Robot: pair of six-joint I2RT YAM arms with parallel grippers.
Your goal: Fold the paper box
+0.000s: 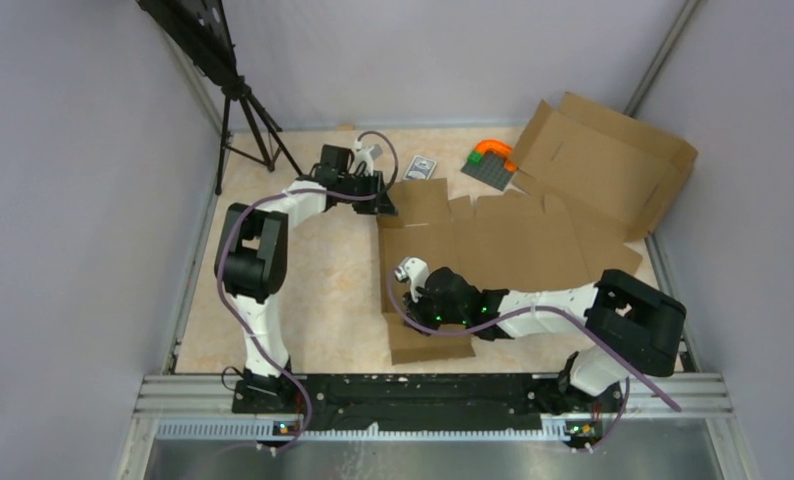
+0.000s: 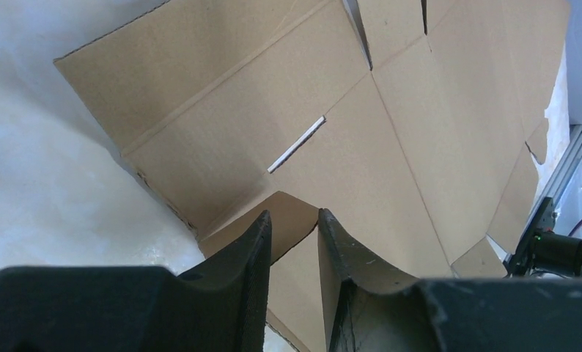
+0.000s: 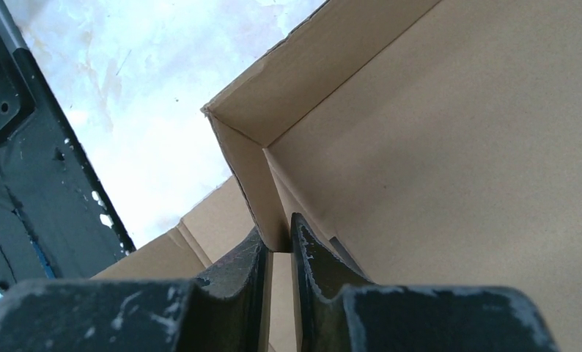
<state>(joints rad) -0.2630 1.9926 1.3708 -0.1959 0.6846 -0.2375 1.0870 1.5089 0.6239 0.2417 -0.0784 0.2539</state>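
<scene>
The paper box (image 1: 493, 245) is a brown cardboard blank lying spread out mid-table. My left gripper (image 1: 383, 200) is at its far left corner. In the left wrist view the jaws (image 2: 294, 216) stand a little apart, with the corner of a small flap (image 2: 295, 209) between the fingertips. My right gripper (image 1: 405, 272) is at the blank's left edge, nearer the front. In the right wrist view it (image 3: 277, 229) is shut on a side wall (image 3: 255, 176) folded upright, which meets another raised wall at a corner. A front flap (image 1: 428, 340) lies flat by the right arm.
A second brown cardboard piece (image 1: 603, 160) leans against the back right wall. A grey baseplate (image 1: 488, 172) with orange and green bricks and a small card pack (image 1: 421, 167) lie at the back. A black tripod (image 1: 243, 110) stands at back left. A metal rail (image 1: 423, 390) runs along the near edge.
</scene>
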